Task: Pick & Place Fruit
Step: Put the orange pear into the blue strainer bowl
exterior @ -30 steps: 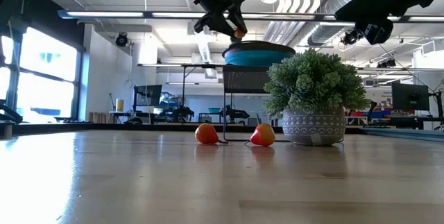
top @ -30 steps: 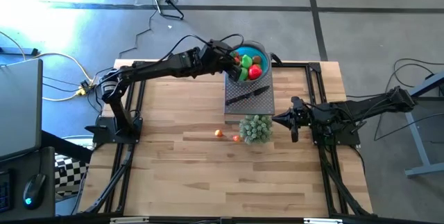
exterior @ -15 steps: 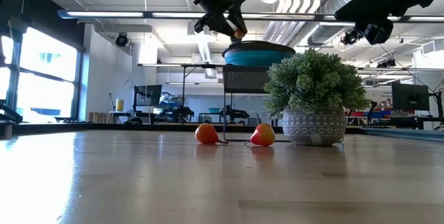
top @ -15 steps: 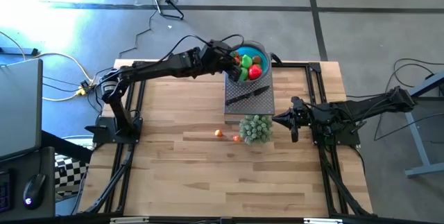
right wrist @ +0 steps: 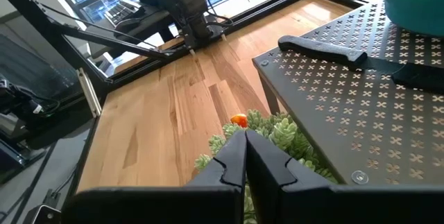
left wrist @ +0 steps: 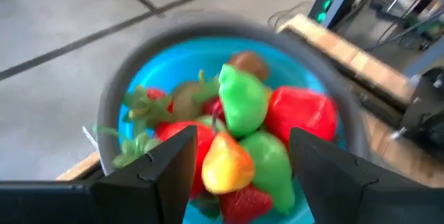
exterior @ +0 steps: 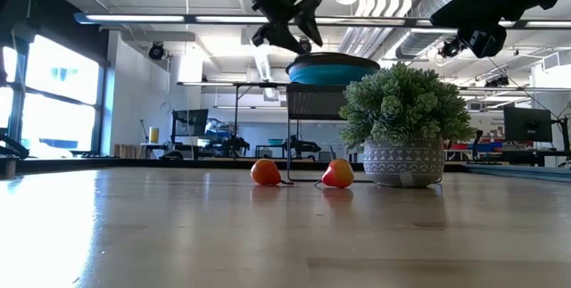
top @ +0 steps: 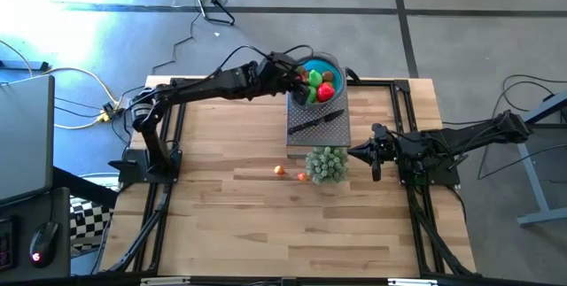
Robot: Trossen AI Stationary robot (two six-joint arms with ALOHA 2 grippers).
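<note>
A blue bowl (top: 330, 63) stands on a dark perforated stand (top: 330, 131) at the table's far side and holds several toy fruits (left wrist: 244, 106), red, green, yellow and brown. My left gripper (top: 297, 72) hangs open just above the bowl's left rim. Past its fingers a yellow-orange fruit (left wrist: 229, 163) lies among the others. On the wooden table, left of the potted plant (top: 327, 164), rest an orange fruit (exterior: 265, 172) and a red-orange one (exterior: 337, 173). My right gripper (top: 366, 153) waits shut to the right of the plant.
A black-handled knife (top: 312, 123) lies on the stand in front of the bowl. The bushy plant in its patterned pot (exterior: 403, 161) stands on the table by the stand's near edge. The near half of the tabletop (top: 292, 233) is bare wood. Black rails frame both table sides.
My left gripper has opened above the bowl without moving away. The small orange fruit it held between its fingertips has left them and no longer shows above the bowl's rim in the low view.
</note>
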